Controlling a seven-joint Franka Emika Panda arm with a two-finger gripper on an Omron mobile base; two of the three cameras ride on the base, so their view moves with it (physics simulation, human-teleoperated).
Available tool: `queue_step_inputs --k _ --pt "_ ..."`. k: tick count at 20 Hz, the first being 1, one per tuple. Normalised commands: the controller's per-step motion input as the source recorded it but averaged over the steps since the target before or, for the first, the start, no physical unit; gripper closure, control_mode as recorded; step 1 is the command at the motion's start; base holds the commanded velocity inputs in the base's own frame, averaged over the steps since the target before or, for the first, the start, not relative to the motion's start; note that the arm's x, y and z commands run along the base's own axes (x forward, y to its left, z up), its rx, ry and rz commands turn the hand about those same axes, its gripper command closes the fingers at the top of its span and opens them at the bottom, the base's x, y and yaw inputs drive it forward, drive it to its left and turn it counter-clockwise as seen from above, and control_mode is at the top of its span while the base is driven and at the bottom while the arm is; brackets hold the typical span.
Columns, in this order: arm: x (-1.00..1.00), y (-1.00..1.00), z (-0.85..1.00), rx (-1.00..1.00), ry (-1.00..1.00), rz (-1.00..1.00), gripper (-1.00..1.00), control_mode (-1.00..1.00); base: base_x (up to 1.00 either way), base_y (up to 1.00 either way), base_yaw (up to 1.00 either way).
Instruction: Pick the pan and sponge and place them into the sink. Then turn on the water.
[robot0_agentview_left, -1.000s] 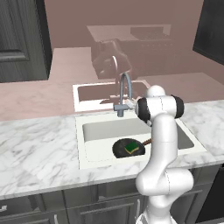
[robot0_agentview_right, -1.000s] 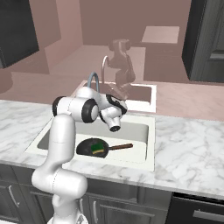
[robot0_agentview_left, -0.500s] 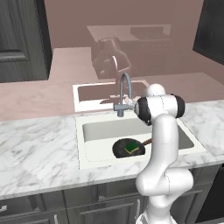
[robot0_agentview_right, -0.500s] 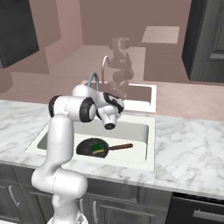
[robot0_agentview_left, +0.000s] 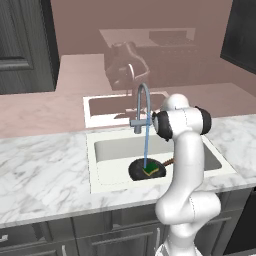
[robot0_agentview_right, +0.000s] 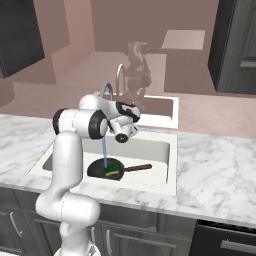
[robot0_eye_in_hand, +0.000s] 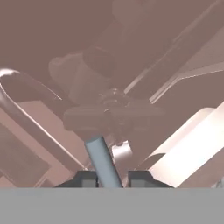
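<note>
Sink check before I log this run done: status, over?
Claw shut on faucet handle. Pan and sponge in sink, sponge on pan. Water running onto sponge. Nothing in the way.

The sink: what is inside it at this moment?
Inside the sink lies the pan with the sponge on it. Water from the faucet falls onto the sponge. The arm covers part of the basin, and the drain cannot be seen.
</note>
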Motion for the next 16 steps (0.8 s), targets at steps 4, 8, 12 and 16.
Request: queue_step_inputs --k 4,8,12,16 --pt "-0.31 -0.47 -0.15 0.12 0.11 -0.05 1.0 -1.0 0.0 0.0 0.0" --pt "-0.37 -0.46 -0.21 0.13 0.09 -0.04 1.0 -1.0 0.0 0.0 0.0" --pt "-0.41 -0.38 -0.14 0.15 0.07 -0.04 1.0 -1.0 0.0 0.0 0.0" --pt "-0.35 -0.24 0.34 0.16 0.0 -0.04 1.0 -1.0 0.0 0.0 0.0"
